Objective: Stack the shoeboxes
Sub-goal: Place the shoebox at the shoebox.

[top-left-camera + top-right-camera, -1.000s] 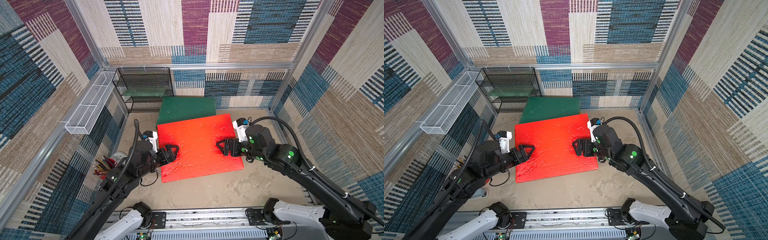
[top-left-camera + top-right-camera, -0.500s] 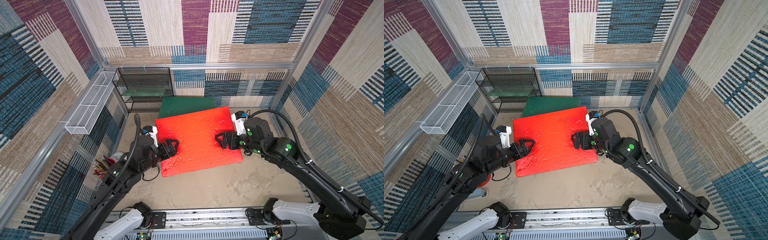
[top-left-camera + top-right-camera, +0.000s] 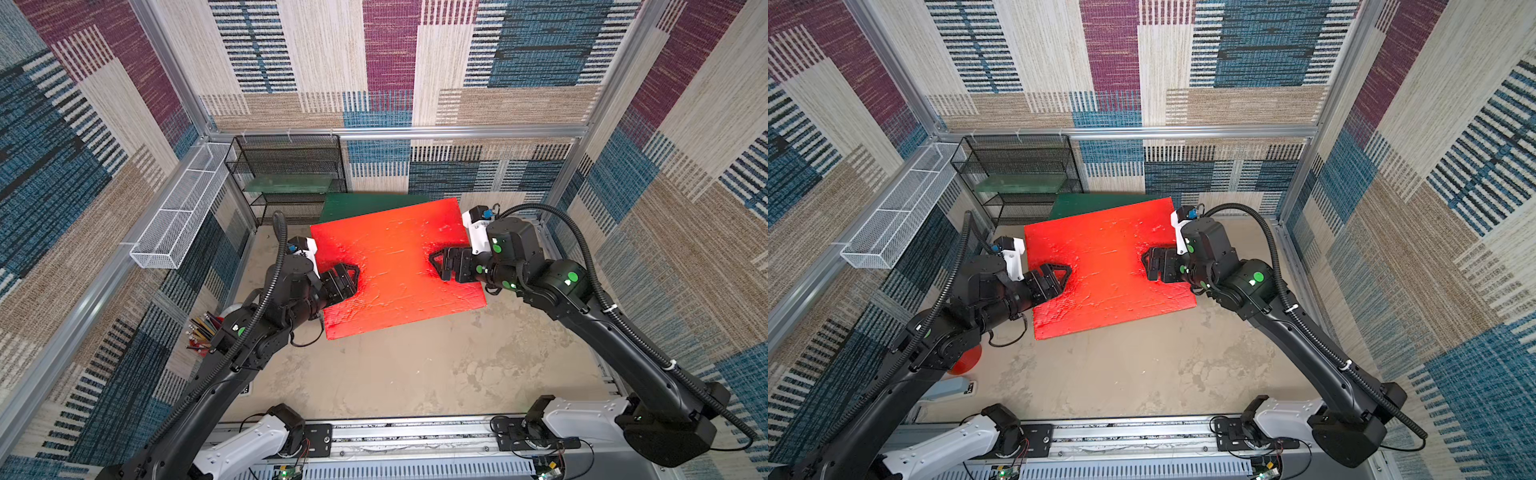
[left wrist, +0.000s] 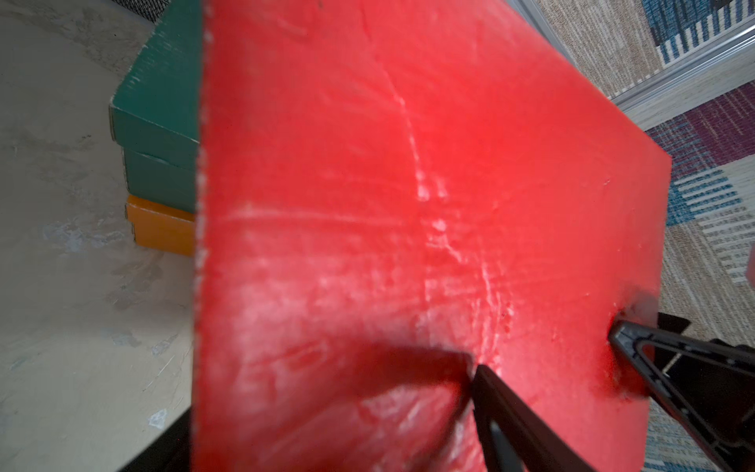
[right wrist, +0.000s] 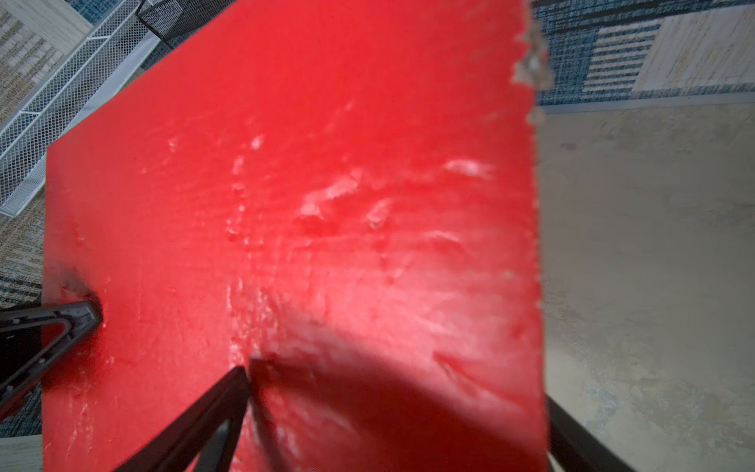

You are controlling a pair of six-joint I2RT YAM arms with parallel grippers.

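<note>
1. While the red shoebox (image 3: 395, 270) hangs in the air, clamped at one end by the left fingers (image 3: 356, 269) and at the other by the right fingers (image 3: 433, 257), any mismatch in arm speed can twist it out of both grips. From above only the finger on the lid shows, so I cannot judge how deep each bite is.
2. Beyond the fingers, toward the back wall, the green shoebox (image 4: 159, 81) sits on the orange shoebox (image 4: 163, 227). If I come in too low, the red box's leading edge can shove that pair across the desk (image 3: 415, 374) or into the wire rack (image 3: 286, 174).
3. The red box hangs skewed to the green lid. Lowered like this, it would overhang a corner and could tip.
4. Both pairs of fingers dimple the cardboard where they press, so more squeeze may crush the lid.
</note>
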